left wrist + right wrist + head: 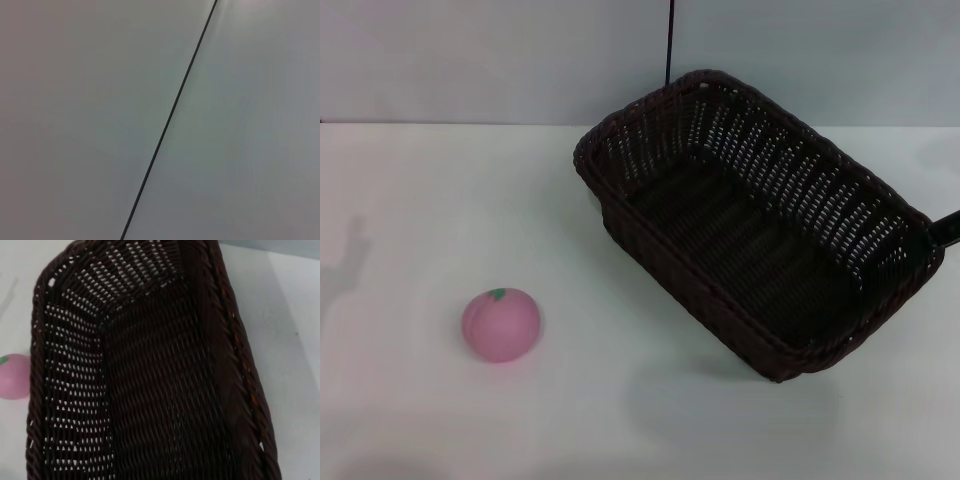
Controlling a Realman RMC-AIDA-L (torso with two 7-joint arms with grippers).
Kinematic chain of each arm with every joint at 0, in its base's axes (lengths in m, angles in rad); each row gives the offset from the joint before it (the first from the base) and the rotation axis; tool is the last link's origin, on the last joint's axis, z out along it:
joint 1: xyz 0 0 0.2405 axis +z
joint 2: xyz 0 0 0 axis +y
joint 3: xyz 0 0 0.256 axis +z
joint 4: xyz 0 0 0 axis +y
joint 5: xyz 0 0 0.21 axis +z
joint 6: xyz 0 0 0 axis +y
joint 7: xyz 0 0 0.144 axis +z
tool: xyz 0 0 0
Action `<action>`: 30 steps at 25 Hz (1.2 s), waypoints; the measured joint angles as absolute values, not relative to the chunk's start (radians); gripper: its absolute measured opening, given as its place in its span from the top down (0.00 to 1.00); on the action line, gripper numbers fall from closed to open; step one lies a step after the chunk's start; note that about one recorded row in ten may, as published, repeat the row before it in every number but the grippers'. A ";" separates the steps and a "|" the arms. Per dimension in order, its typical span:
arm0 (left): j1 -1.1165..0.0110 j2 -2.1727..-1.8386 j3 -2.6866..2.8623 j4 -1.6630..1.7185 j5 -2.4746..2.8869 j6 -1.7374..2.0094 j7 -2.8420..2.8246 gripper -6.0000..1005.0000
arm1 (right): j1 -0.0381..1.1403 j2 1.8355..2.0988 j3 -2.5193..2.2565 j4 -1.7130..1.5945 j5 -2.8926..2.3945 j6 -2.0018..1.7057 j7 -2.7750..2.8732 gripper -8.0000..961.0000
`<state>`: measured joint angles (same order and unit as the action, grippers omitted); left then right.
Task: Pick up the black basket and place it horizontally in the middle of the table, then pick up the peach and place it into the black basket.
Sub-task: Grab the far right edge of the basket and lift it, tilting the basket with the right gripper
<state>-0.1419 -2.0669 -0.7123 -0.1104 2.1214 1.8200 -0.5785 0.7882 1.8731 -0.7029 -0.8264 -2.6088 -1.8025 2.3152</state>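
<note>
1. Right gripper [942, 230]: only a dark sliver shows at the head view's right edge, touching the near-right end wall of the big dark brown-black woven wicker basket [750, 230]. Can't tell if it's clamped on the rim or slack, so treat the grip as unconfirmed.
2. The basket sits diagonal on the wide white flat tabletop [440, 200], w/ its far end pointing away from the gripper. A shadow under the gripper-side corner suggests, imo, that this end is tipped up off the table, but that's not certain.
3. Step in hand, judged: carry and rotate the basket to lie horizontal mid-table. Do it well by lifting enough for the low end to clear, else it drags.
4. Swing the far end round the gripper as pivot until the long sides run crosswise. Go slowly, as one-end hold on a long basket means lots of leverage, and wicker flexes & can slip.
5. Small round pink peach w/ green stem mark [501, 324]: well apart from the gripper, off the basket's near long side, resting on the table. The right wrist view shows it just outside the wall [14, 376]. Keep the sweep from knocking it, since it would prob roll.
6. Set the basket down flat before letting go, and check that the rim is level.
7. Left gripper: not in view; its wrist cam shows only plain grey wall panels w/ a thin dark seam [170, 117], so it's prob parked.
</note>
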 joint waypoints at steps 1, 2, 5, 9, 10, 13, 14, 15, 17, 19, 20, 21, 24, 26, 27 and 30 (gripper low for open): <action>-0.142 -2.067 -0.711 -0.110 2.121 1.820 -0.578 0.22 | 0.789 1.875 -0.705 -0.816 -2.608 -1.791 2.315 0.34; -0.142 -2.067 -0.710 -0.110 2.121 1.819 -0.579 0.22 | 0.789 1.877 -0.706 -0.810 -2.607 -1.783 2.315 0.34; -0.142 -2.067 -0.710 -0.110 2.121 1.817 -0.578 0.22 | 0.789 1.884 -0.708 -0.802 -2.607 -1.762 2.315 0.35; -0.145 -2.068 -0.710 -0.111 2.121 1.811 -0.578 0.22 | 0.789 1.891 -0.715 -0.787 -2.607 -1.741 2.312 0.36; -0.146 -2.068 -0.710 -0.111 2.121 1.810 -0.578 0.23 | 0.790 1.893 -0.715 -0.783 -2.607 -1.736 2.311 0.36; -0.146 -2.068 -0.710 -0.112 2.121 1.808 -0.578 0.23 | 0.790 1.902 -0.716 -0.778 -2.608 -1.727 2.307 0.37; -0.146 -2.068 -0.710 -0.112 2.121 1.808 -0.578 0.23 | 0.790 1.905 -0.716 -0.778 -2.608 -1.725 2.305 0.37; -0.146 -2.068 -0.710 -0.112 2.121 1.807 -0.578 0.23 | 0.789 1.909 -0.717 -0.778 -2.608 -1.724 2.300 0.37; -0.146 -2.068 -0.710 -0.113 2.121 1.806 -0.578 0.23 | 0.786 1.915 -0.717 -0.778 -2.608 -1.719 2.286 0.37; -0.146 -2.068 -0.710 -0.113 2.121 1.806 -0.578 0.23 | 0.783 1.921 -0.719 -0.778 -2.609 -1.715 2.272 0.38; -0.146 -2.068 -0.710 -0.113 2.121 1.806 -0.578 0.23 | 0.781 1.922 -0.722 -0.778 -2.609 -1.714 2.267 0.38; -0.146 -2.068 -0.710 -0.112 2.121 1.806 -0.578 0.23 | 0.780 1.923 -0.726 -0.778 -2.610 -1.714 2.266 0.38; -0.145 -2.068 -0.710 -0.111 2.121 1.806 -0.578 0.24 | 0.778 1.925 -0.738 -0.778 -2.610 -1.713 2.266 0.47; -0.145 -2.068 -0.710 -0.111 2.121 1.806 -0.578 0.24 | 0.777 1.926 -0.742 -0.778 -2.611 -1.713 2.265 0.55; -0.144 -2.068 -0.710 -0.110 2.121 1.806 -0.578 0.24 | 0.777 1.927 -0.743 -0.778 -2.611 -1.712 2.264 0.59; -0.144 -2.068 -0.710 -0.110 2.121 1.803 -0.578 0.24 | 0.776 1.931 -0.746 -0.778 -2.611 -1.712 2.256 0.61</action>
